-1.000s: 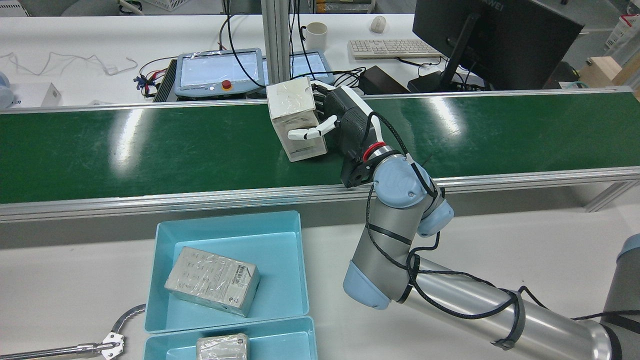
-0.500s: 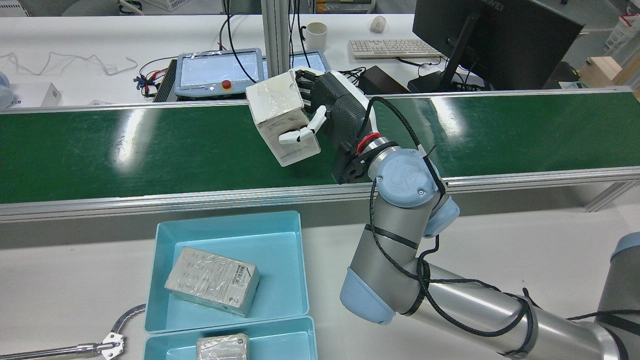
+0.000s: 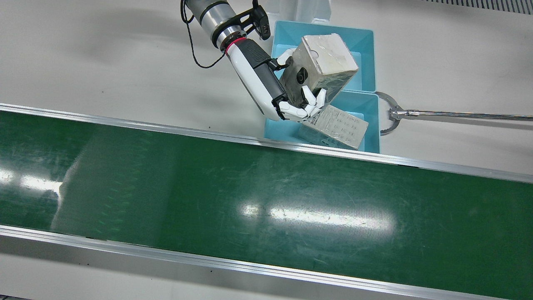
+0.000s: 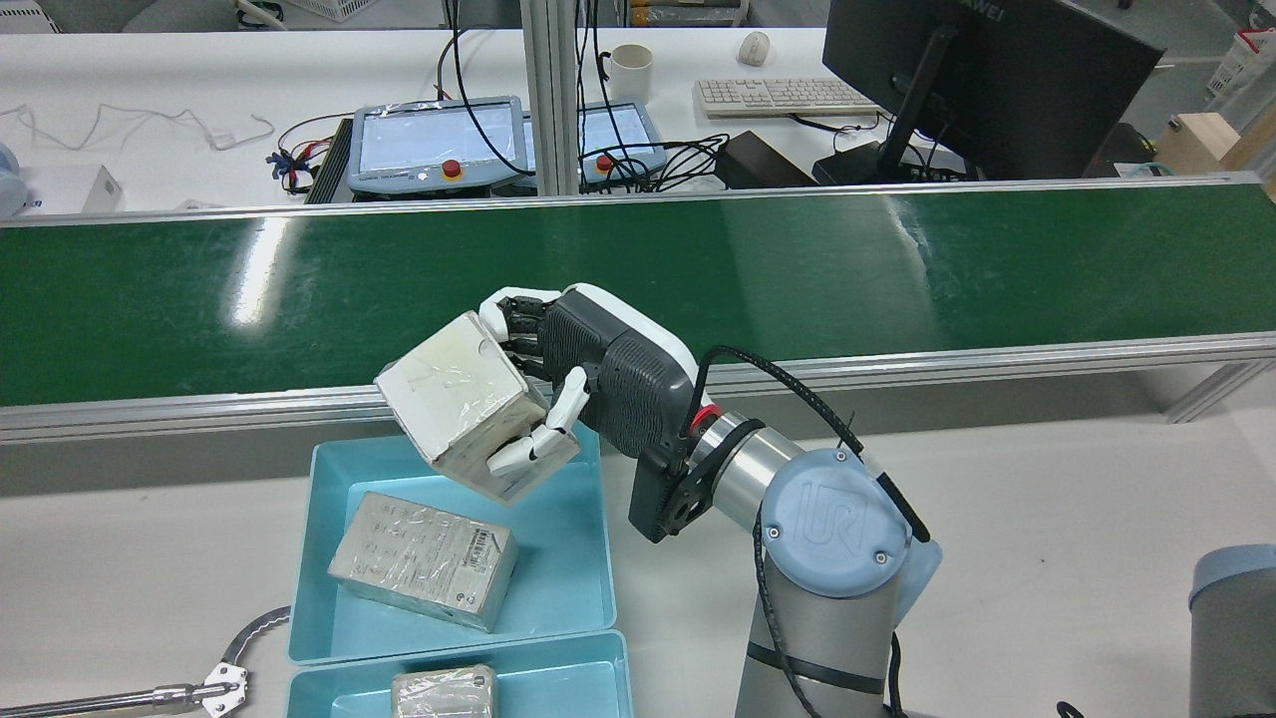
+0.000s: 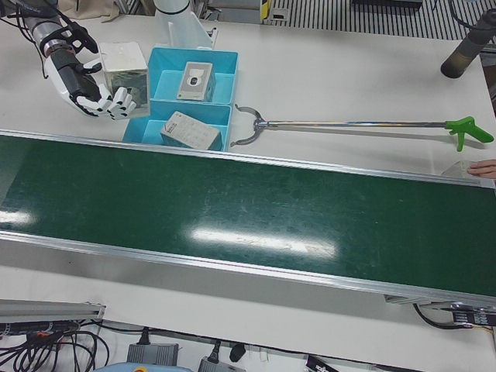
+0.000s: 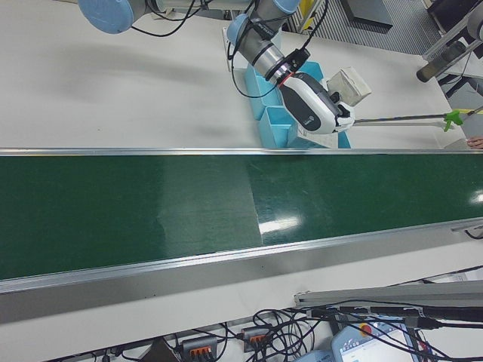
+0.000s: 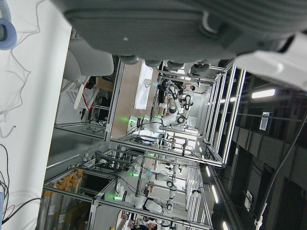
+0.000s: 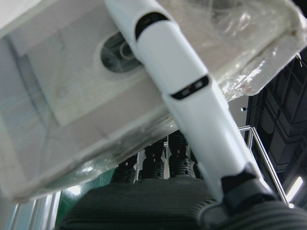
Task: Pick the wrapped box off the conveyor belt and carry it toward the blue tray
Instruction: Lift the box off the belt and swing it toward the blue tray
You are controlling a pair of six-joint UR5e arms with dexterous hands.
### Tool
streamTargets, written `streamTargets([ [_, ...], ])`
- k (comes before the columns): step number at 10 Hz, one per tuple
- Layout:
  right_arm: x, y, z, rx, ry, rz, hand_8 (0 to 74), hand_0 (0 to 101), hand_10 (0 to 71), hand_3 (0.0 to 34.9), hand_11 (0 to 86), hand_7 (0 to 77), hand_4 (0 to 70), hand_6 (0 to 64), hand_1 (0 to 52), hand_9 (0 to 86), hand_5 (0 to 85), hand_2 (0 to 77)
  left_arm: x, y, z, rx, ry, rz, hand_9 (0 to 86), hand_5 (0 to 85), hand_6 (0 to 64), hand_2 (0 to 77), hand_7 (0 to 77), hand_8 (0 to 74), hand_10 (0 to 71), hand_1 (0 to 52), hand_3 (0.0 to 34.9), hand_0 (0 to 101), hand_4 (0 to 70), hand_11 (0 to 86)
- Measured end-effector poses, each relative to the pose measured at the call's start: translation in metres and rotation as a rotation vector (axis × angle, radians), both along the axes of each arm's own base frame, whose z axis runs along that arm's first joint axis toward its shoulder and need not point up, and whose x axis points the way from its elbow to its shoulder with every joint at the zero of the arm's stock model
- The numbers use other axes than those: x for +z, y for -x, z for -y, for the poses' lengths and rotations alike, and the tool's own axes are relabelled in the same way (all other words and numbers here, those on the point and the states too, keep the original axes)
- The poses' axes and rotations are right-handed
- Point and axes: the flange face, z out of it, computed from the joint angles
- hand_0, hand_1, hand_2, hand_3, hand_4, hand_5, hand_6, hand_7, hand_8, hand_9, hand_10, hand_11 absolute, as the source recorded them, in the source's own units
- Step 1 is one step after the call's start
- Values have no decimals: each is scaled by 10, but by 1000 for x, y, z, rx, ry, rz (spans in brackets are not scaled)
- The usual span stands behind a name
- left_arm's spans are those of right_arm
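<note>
The wrapped box (image 4: 454,399), a pale carton under clear film, is clear of the green conveyor belt (image 4: 897,259) and tilted in the air. My right hand (image 4: 598,384) is shut on it, fingers on one side and thumb on the other. Box and hand hang over the belt-side rim of the blue tray (image 4: 563,568). From above, the box (image 3: 327,58) and hand (image 3: 266,83) lie over the two blue trays (image 3: 362,62). The right hand view is filled by the box (image 8: 96,96). Only the underside of my left hand (image 7: 168,28) shows, its fingers unclear.
Another wrapped box (image 4: 424,558) lies in the tray next to the belt, and a smaller one (image 4: 444,690) in the second tray. A long reacher tool (image 3: 437,113) lies on the table beside the trays. A person's hand (image 5: 484,167) rests at the table edge.
My right hand has carried the box off the belt, back toward the robot and up, from above the belt's middle to over the tray's rim. The box tilted further.
</note>
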Motion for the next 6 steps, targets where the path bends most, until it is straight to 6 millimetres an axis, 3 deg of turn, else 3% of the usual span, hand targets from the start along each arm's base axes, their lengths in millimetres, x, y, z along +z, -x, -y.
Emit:
streamTargets([
  [1, 3, -1, -6, -9, -3, 0, 365, 570, 196, 0, 284, 295, 180, 295, 235, 344, 616, 158, 0, 0, 0, 0, 0, 0, 0, 11, 5, 5, 0, 5, 5, 0, 0, 0, 0, 5],
  [2, 5, 2, -12, -23, -5, 0, 365, 570, 196, 0, 284, 295, 180, 295, 235, 344, 616, 158, 0, 0, 0, 0, 0, 0, 0, 11, 5, 5, 0, 5, 0, 0, 0, 0, 0, 5],
  [3, 7, 8, -21, -41, -6, -1, 169, 482, 0, 21, 93, 175, 131, 142, 131, 185, 404, 104, 0, 0, 0, 0, 0, 0, 0, 11, 5, 5, 5, 5, 5, 0, 0, 0, 0, 5],
  [4, 8, 13, -27, -56, -6, -2, 44, 482, 0, 43, 16, 71, 131, 44, 169, 98, 404, 98, 0, 0, 0, 0, 0, 0, 0, 11, 5, 5, 0, 5, 5, 0, 0, 0, 0, 5],
  [5, 8, 16, -32, -65, -6, -1, 44, 484, 0, 39, 16, 5, 131, 11, 164, 98, 273, 104, 0, 0, 0, 0, 0, 0, 0, 11, 5, 5, 0, 5, 5, 0, 0, 0, 0, 5],
  [6, 7, 17, -34, -70, -7, 0, 0, 484, 0, 39, 16, 5, 131, 11, 164, 16, 185, 104, 0, 0, 0, 0, 0, 0, 5, 11, 5, 11, 5, 5, 5, 0, 0, 0, 0, 5],
])
